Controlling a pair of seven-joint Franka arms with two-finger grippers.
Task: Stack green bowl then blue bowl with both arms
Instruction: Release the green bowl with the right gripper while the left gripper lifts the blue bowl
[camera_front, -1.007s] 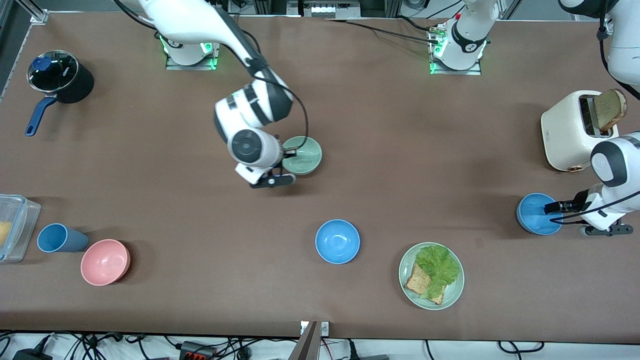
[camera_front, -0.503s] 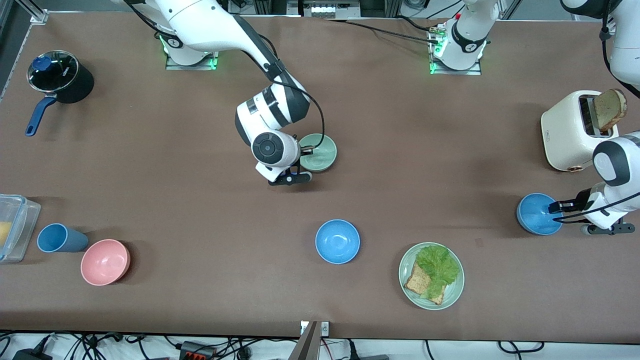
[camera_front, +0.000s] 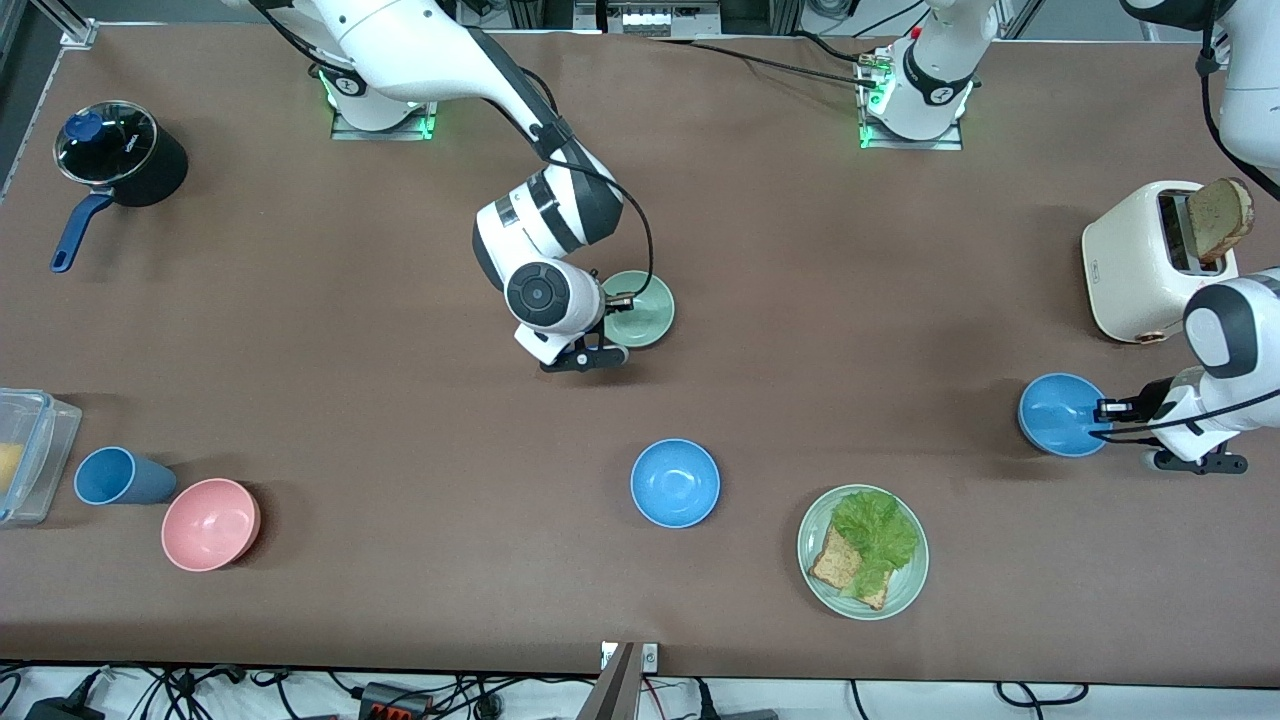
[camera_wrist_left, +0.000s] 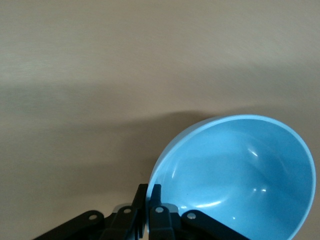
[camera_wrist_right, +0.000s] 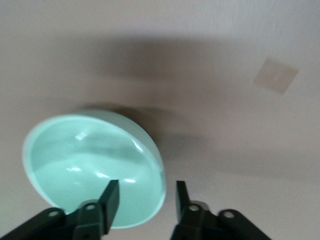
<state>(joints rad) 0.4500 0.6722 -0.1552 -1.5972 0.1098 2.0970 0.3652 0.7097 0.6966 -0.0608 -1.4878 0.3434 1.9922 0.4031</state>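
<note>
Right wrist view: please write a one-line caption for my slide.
Right gripper open astride the green bowl rim, one finger inside, one outside, above the brown table.

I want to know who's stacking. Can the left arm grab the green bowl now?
Probably not yet: the left gripper is shut on the blue bowl, and the open right gripper straddles the rim of the green bowl.

Toward the right arm's end: black lidded pot (camera_front: 122, 155) with blue handle, clear container (camera_front: 30, 452), blue cup (camera_front: 118, 476) just beside pink bowl (camera_front: 211, 524). Toward the left arm's end: white toaster (camera_front: 1150, 262) holding toast (camera_front: 1219, 218). Nearer the front camera: pale-green plate (camera_front: 863, 552) bearing lettuce (camera_front: 877, 530) and bread (camera_front: 838, 568).
</note>
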